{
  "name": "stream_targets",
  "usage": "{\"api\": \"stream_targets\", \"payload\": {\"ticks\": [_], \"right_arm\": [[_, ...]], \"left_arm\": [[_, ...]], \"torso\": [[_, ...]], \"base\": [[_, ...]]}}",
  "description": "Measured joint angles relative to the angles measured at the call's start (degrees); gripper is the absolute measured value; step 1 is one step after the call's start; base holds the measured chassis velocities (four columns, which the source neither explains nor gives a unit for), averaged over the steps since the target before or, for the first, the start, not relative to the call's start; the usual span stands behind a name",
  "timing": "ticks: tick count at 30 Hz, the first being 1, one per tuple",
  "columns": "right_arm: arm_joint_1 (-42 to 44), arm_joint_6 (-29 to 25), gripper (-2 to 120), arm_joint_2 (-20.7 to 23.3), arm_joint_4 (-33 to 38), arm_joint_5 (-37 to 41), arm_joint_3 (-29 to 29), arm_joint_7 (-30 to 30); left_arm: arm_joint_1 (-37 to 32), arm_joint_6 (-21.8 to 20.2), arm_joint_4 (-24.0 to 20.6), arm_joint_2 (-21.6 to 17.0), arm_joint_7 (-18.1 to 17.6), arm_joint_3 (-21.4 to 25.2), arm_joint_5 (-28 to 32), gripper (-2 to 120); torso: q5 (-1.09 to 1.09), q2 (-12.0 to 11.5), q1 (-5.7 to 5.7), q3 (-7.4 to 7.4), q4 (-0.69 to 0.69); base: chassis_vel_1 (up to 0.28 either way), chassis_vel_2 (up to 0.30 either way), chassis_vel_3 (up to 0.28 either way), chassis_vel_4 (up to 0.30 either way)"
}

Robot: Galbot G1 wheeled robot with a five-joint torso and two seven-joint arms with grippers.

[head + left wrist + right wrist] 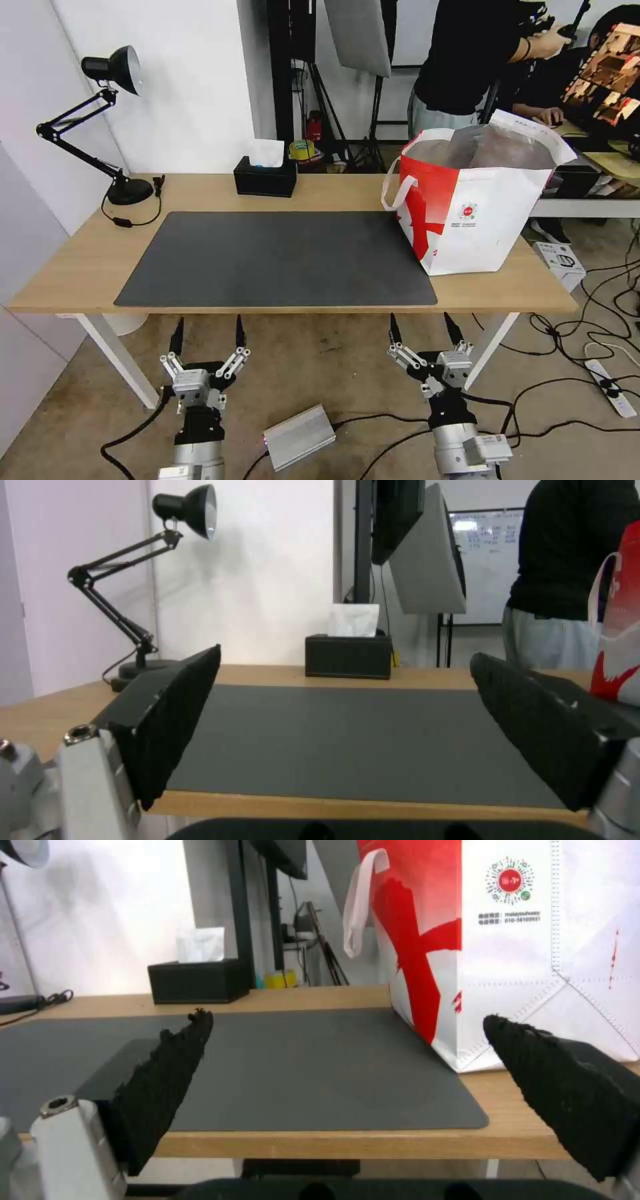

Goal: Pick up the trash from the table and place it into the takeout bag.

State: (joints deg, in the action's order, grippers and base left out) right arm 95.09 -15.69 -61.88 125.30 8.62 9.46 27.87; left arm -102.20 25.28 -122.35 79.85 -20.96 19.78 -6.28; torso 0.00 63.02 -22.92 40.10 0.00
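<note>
The light-wood table (80,267) carries a dark-grey mat (280,260) with nothing on it. The takeout bag (480,213) stands upright and open at the table's right end, its foil lining showing; it also appears in the right wrist view (533,940) and at the edge of the left wrist view (623,630). The trash is out of view. Both grippers hang a little above and in front of the table's near edge, pointing toward it. My left gripper (208,325) (345,655) is open and empty. My right gripper (421,321) (347,1017) is open and empty too.
A black tissue box (265,177) sits at the back middle and a black desk lamp (113,67) at the back left. On the floor lie a silver box (299,437), cables and a power strip (610,390). A person stands behind the bag.
</note>
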Motion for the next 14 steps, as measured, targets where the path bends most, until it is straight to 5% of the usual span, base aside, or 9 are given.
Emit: {"api": "stream_targets", "payload": {"ticks": [14], "right_arm": [[0.0,0.0,100,0.0,0.0,0.0,0.0,0.0]], "left_arm": [[2.1,0.1,0.9,-1.1,-0.6,1.1,0.7,100]], "torso": [[0.0,0.0,0.0,0.0,0.0]], "base": [[0.0,0.0,0.0,0.0]]}}
